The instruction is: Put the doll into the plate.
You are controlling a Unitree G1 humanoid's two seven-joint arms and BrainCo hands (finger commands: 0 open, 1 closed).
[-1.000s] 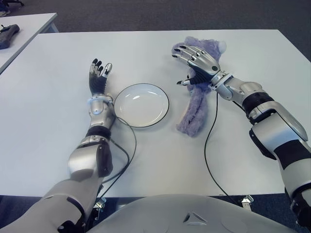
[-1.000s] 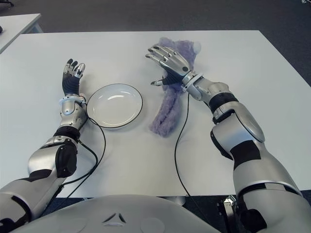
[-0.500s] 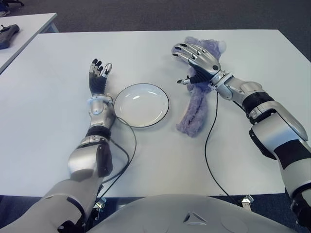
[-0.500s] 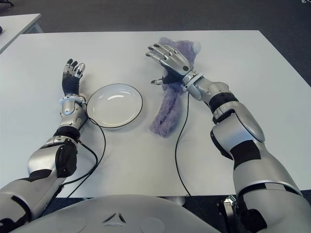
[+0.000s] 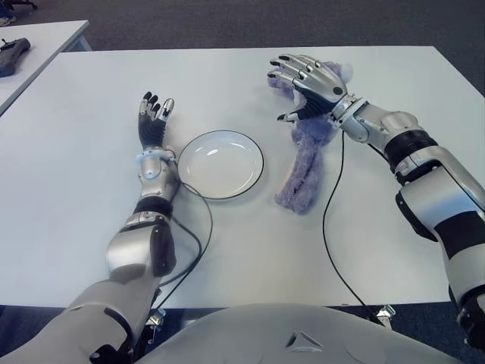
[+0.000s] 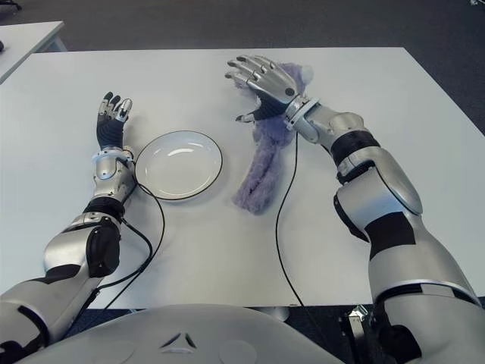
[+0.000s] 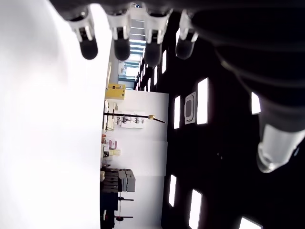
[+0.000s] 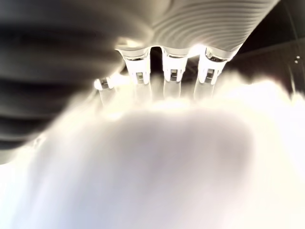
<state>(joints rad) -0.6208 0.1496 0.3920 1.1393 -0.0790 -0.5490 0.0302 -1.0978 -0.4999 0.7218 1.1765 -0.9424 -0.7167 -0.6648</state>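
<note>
A purple plush doll lies stretched out on the white table, just right of a white plate with a dark rim that holds nothing. My right hand hovers over the doll's far end, palm down, fingers spread and thumb apart, open. In the right wrist view its fingers reach out straight over the fuzzy doll. My left hand shows left of the plate, fingers straight and open, holding nothing.
A black cable runs from my right wrist across the table towards the near edge. Another cable loops by my left forearm. A second table at the far left carries a dark object.
My right hand has risen slightly over the doll's far end, with the fingers curving down a little. The doll, plate and left hand have not moved.
</note>
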